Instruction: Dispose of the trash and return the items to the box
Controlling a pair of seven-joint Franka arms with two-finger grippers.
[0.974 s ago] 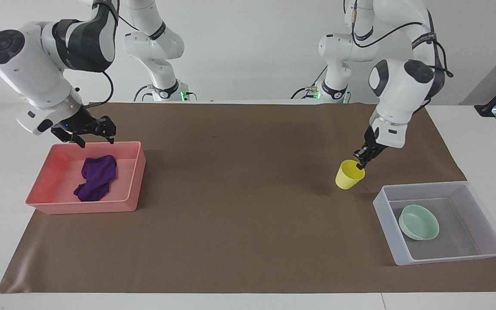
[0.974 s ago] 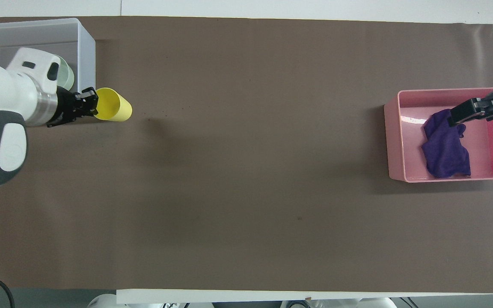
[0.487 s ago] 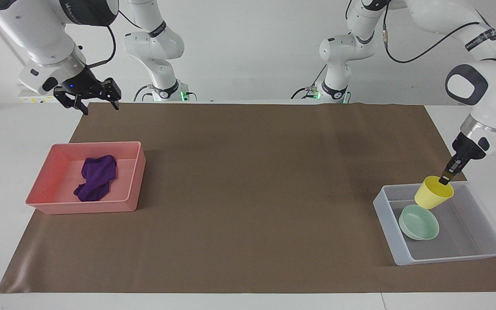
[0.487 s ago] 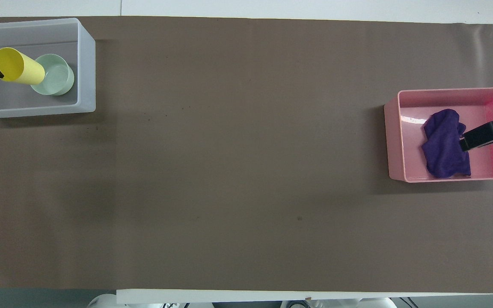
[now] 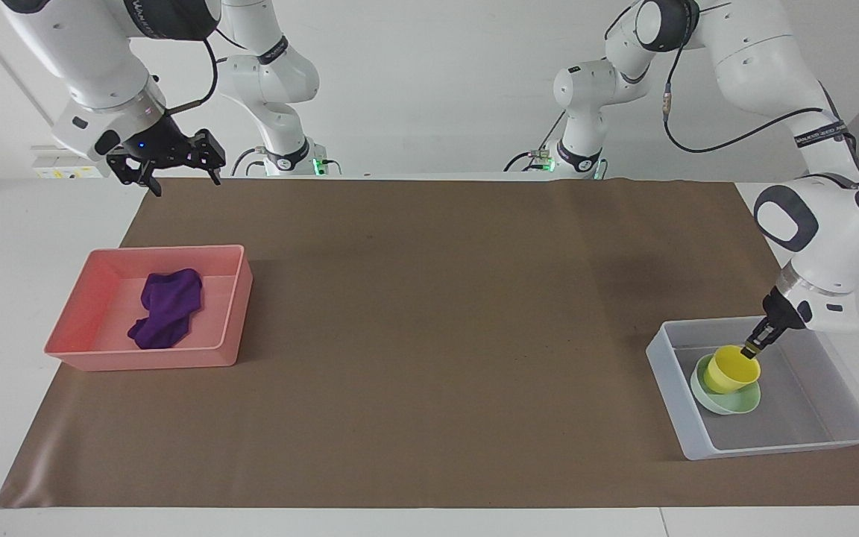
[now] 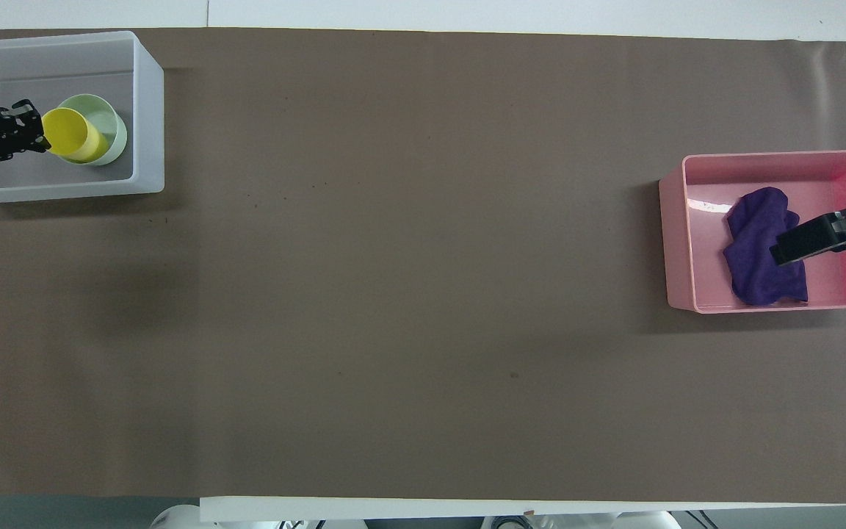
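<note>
Left gripper (image 5: 754, 349) clamped on the rim of the yellow cup (image 5: 731, 369), cup set into the mint-green bowl (image 5: 735, 403) inside the translucent bin (image 5: 772, 446) at the left arm's end of the table. Right gripper (image 5: 168, 165) raised and spread, holding nothing, above the pink tray (image 5: 139, 356); purple rag (image 5: 166, 309) lying in that tray.

Likely hazards: cup tipping out of the bowl if let go while tilted or not fully seated; bowl sliding under sideways drag from the gripper; cup lifted again on withdrawal if a finger catches the rim.
</note>
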